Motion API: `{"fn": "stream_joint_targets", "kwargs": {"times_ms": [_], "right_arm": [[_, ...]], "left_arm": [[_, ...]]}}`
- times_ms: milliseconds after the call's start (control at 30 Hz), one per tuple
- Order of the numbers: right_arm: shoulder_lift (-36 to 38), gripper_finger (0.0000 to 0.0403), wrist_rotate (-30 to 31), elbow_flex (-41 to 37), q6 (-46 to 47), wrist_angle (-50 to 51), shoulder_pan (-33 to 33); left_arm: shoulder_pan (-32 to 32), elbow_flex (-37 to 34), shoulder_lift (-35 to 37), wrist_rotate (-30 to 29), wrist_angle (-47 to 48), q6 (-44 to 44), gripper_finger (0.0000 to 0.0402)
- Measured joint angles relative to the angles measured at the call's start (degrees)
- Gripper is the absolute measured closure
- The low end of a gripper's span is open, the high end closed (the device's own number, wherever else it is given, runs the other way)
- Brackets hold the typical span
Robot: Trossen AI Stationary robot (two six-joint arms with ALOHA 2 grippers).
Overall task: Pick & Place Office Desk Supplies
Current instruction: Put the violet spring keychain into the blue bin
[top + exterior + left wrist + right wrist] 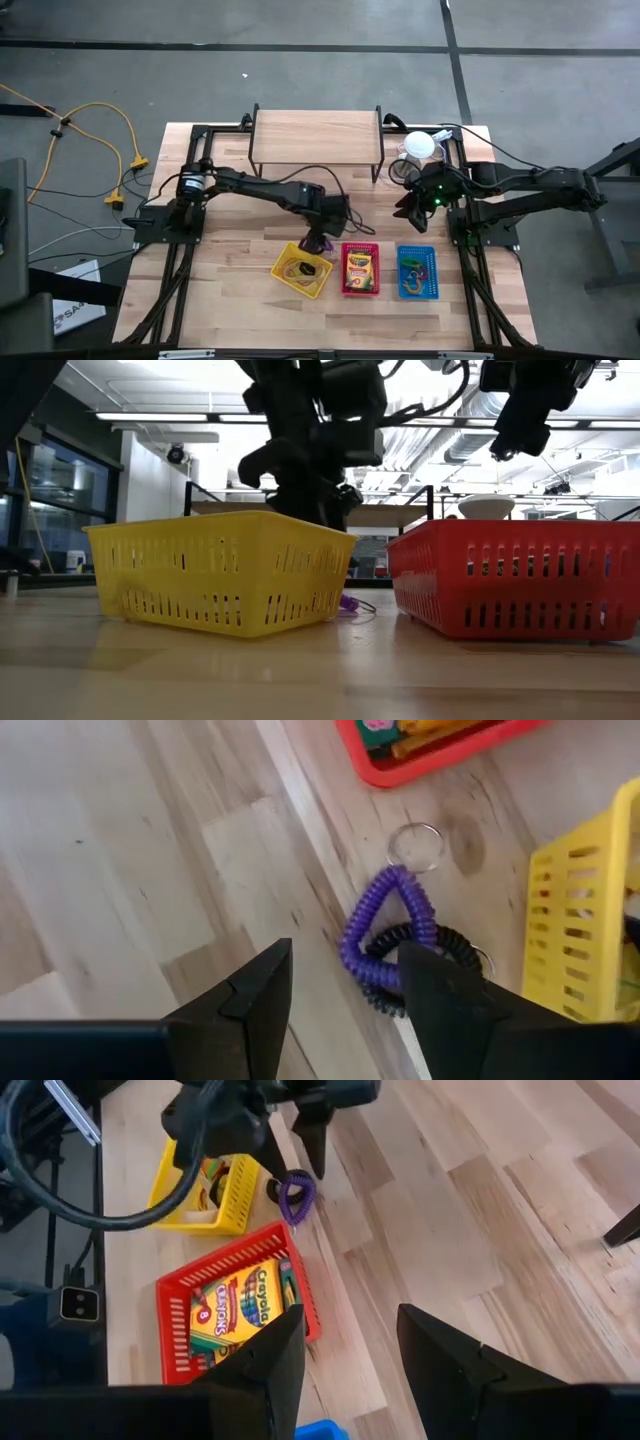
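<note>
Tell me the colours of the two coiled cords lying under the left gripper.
One coil is purple, the other black, tangled together; the left wrist view shows them best.

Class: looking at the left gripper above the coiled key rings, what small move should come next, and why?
Probably lower the left gripper and shift it slightly toward the purple coil: its fingers are open, and the coil lies on the table between the yellow basket and red basket, just off centre.

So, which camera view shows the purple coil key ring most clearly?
The left wrist view: the purple coil key ring lies on the table, over a black coil, just ahead of the open left gripper. The right wrist view shows it small beside the yellow basket; the low view shows only a sliver; the high view shows only a bit of it.
</note>
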State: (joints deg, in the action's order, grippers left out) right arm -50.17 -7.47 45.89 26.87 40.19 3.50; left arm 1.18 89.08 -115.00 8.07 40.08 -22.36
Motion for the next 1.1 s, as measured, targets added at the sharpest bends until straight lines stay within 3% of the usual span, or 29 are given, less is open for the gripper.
{"fn": "stream_joint_targets", "kwargs": {"times_ms": [700, 900, 1100], "right_arm": [[0.0, 0.0254, -0.1, 0.0, 0.0, -1.1, 0.0], [0.0, 0.0254, 0.0, 0.0, 0.0, -1.7, 0.0], [0.0, 0.0254, 0.0, 0.0, 0.0, -2.1, 0.0]], "left_arm": [[0.7, 0.0, -4.4, -1.2, -1.6, 6.0, 0.0224], [0.6, 0.0, -4.9, -5.4, -1.6, 6.3, 0.0224], [0.6, 0.0, -5.0, -5.8, -0.5, 7.3, 0.0226]]}}
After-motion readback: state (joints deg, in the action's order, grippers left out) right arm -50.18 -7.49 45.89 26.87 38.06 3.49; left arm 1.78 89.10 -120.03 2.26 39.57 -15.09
